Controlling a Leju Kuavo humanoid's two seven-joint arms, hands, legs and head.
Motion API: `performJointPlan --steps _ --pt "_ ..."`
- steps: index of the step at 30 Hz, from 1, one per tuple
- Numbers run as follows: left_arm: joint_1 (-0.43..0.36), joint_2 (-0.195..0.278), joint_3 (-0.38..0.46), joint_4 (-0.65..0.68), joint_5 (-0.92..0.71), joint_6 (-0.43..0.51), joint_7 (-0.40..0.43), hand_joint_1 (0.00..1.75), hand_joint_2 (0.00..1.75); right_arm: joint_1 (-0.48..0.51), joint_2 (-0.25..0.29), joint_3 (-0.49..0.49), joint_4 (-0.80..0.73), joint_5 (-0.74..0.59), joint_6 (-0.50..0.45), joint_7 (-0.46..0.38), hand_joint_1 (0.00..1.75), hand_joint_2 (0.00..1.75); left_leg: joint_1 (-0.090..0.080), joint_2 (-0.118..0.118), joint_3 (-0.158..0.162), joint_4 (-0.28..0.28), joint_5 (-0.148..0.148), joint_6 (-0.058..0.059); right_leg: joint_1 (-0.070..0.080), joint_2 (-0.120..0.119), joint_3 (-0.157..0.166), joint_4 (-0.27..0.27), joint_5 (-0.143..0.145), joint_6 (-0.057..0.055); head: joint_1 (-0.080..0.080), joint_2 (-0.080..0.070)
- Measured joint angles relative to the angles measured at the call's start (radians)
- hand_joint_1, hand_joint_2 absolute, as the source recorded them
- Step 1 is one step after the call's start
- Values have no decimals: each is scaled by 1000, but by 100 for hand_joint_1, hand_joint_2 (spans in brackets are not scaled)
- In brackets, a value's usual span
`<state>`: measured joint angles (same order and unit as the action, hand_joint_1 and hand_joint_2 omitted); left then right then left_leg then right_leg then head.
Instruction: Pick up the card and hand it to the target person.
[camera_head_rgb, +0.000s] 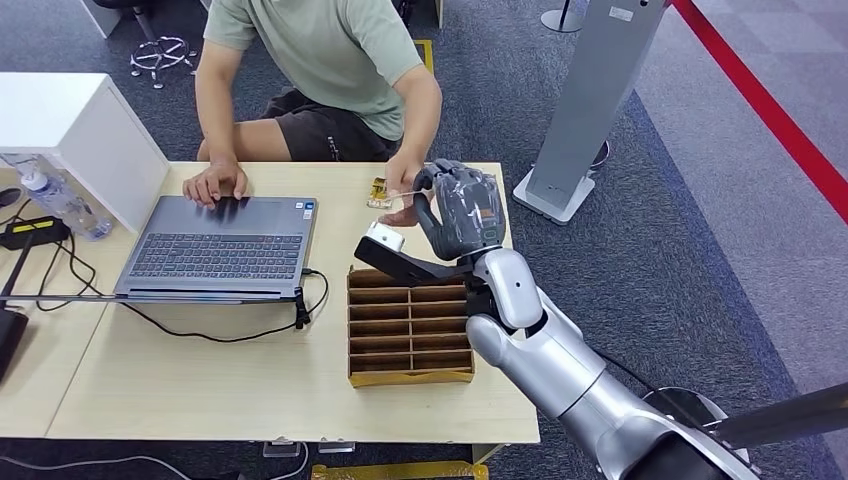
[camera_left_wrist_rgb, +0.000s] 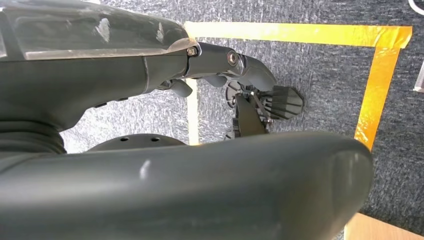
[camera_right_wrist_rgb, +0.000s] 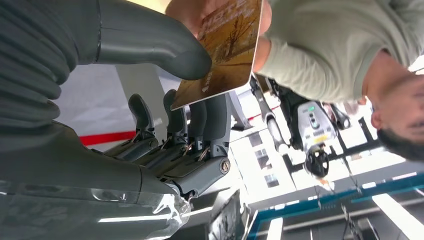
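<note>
Even, bright indoor light filled the head view, and the table (camera_head_rgb: 200, 385) showed only soft, short shadows beside the laptop (camera_head_rgb: 220, 245) and the wooden organizer (camera_head_rgb: 410, 325). Focus there was sharp, with slight bending toward the edges. In the left wrist view the near left hand (camera_left_wrist_rgb: 190, 185) was dark and blurred, with a pale glint on it. The right wrist view was washed out by glare behind the person (camera_right_wrist_rgb: 320, 45), and the plastic cover on the right hand (camera_right_wrist_rgb: 125, 165) reflected streaks.

A person (camera_head_rgb: 330, 60) sits behind the table (camera_head_rgb: 200, 380). A laptop (camera_head_rgb: 225, 245) lies on the table's left part, a divided organizer box (camera_head_rgb: 410, 325) to its right. Above the box, the right hand (camera_head_rgb: 462, 210) holds the card (camera_right_wrist_rgb: 225, 50), touching the person's hand (camera_head_rgb: 403, 185).
</note>
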<state>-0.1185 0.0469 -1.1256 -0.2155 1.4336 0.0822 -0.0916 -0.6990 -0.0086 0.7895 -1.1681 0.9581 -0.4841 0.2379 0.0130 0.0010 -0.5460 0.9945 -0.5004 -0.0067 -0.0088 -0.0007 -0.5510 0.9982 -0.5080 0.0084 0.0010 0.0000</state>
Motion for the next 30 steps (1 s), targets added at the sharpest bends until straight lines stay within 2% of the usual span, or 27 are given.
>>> performJointPlan --steps 12,16,22,30 --pt "-4 -3 -8 0 5 3 0 0 0 -106 66 1 266 33 -57 -25 129 175 0 0 0 0 0 0 0 0 0 0 0 0 0 0" --pt "-4 -5 -9 0 8 2 -1 0 0 -112 83 1 326 28 -66 -25 0 175 0 0 0 0 0 0 0 0 0 0 0 0 0 0" --pt "-6 -5 -17 0 -1 -34 -5 0 0 -113 95 0 377 24 -77 -31 0 175 0 0 0 0 0 0 0 0 0 0 0 0 0 0" --pt "-7 -6 -23 0 3 -20 -9 0 0 -113 103 -1 395 -2 -85 -50 0 175 0 0 0 0 0 0 0 0 0 0 0 0 0 0"
